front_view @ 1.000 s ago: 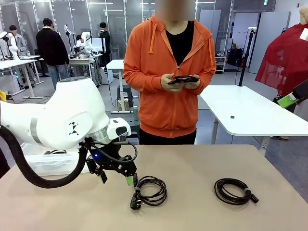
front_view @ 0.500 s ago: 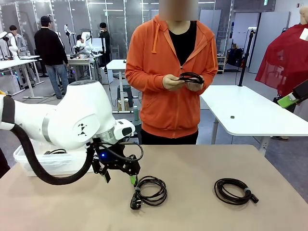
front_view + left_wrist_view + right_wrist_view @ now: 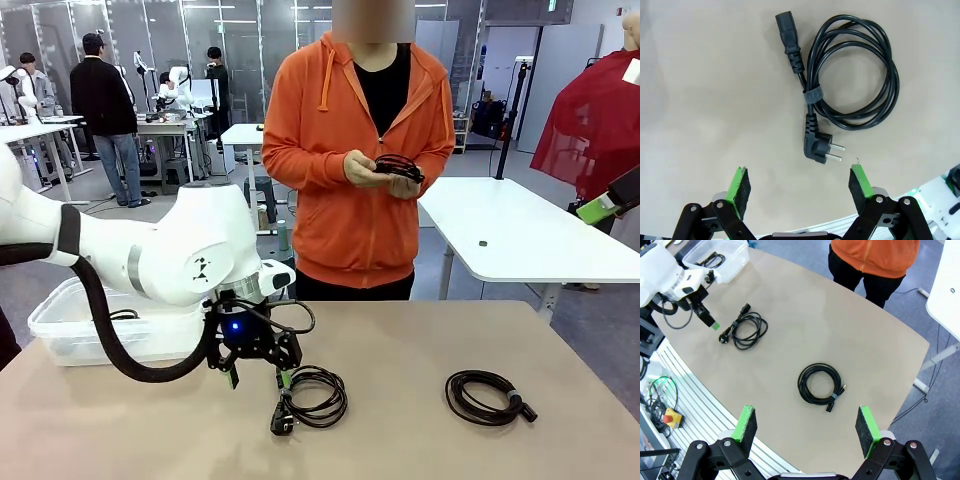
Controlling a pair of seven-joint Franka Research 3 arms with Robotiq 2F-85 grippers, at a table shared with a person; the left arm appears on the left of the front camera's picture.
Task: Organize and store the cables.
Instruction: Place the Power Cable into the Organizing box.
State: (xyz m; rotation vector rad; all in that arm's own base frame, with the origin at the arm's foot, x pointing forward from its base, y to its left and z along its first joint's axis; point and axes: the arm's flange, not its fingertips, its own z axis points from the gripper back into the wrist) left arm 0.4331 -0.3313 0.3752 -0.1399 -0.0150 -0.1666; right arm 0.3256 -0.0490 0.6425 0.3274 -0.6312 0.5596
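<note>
The right pincer [image 3: 805,416] hangs high over the beige bench [image 3: 805,305], its green pads spread wide. Below it lies a round coil of thin black cable [image 3: 819,384]. Well apart, a second black coil with plug ends [image 3: 746,328] lies just beside the left pincer [image 3: 709,319]. A clear plastic bin [image 3: 734,266] holds another black cable [image 3: 714,260]. A person in an orange top [image 3: 875,255] stands at the far edge.

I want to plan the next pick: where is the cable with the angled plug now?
In the front view the cable lies on the table, left of centre, just right of the open left gripper.
</note>
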